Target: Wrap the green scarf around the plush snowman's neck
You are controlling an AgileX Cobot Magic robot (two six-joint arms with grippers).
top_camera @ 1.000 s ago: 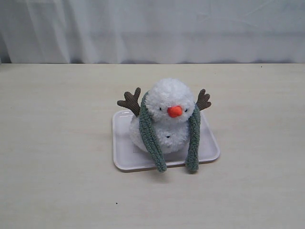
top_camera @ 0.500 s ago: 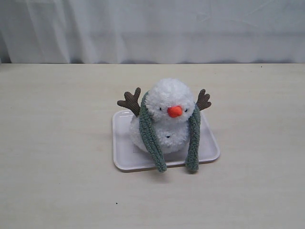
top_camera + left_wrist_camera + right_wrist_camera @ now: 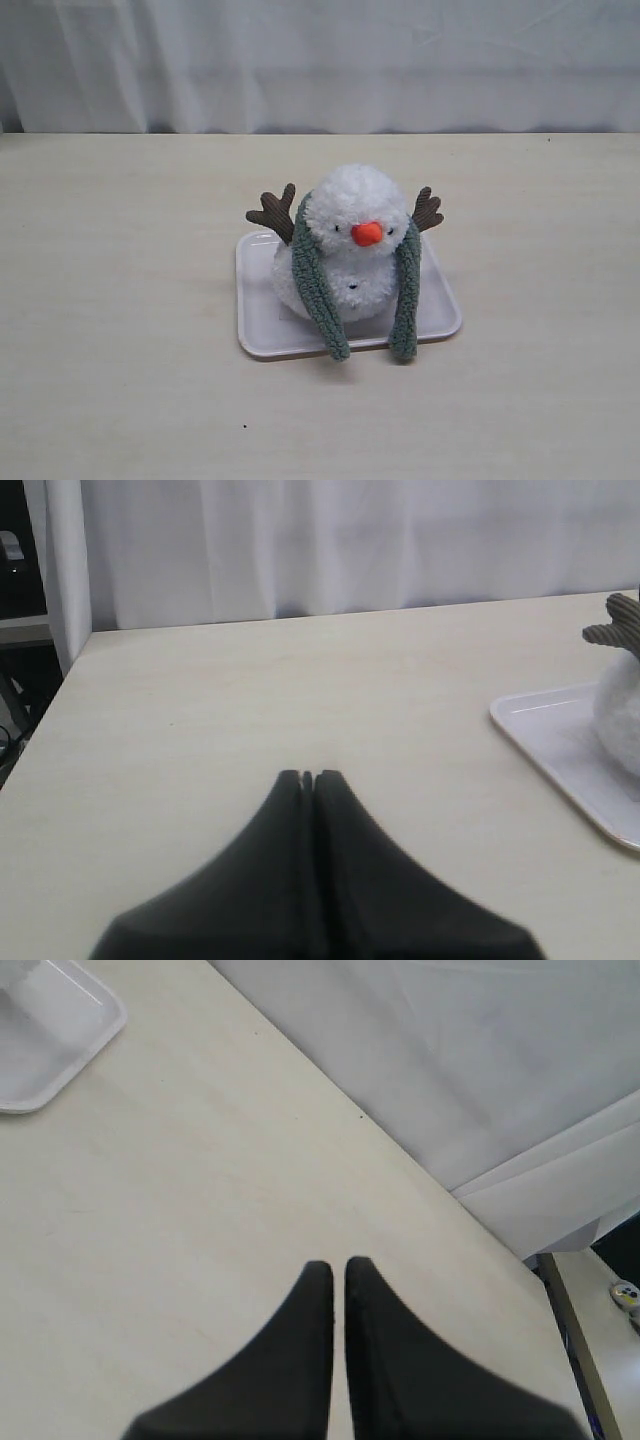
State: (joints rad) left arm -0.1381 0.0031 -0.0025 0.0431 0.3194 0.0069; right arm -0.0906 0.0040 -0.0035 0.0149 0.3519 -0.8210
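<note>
Neither the snowman nor the tray has shifted since the earlier frames.

Exterior view: the plush snowman (image 3: pixel 352 250) sits upright on a white tray (image 3: pixel 260 325) on the pale table (image 3: pixel 120 300). The green scarf (image 3: pixel 316 285) passes round its back, and both ends hang uncrossed down the front to the tray's near edge.

Left wrist view: the left gripper (image 3: pixel 308 777) is clenched and empty above bare table, well apart from the tray.

Right wrist view: the right gripper (image 3: pixel 331 1265) is likewise clenched on nothing, far from the tray corner.
</note>
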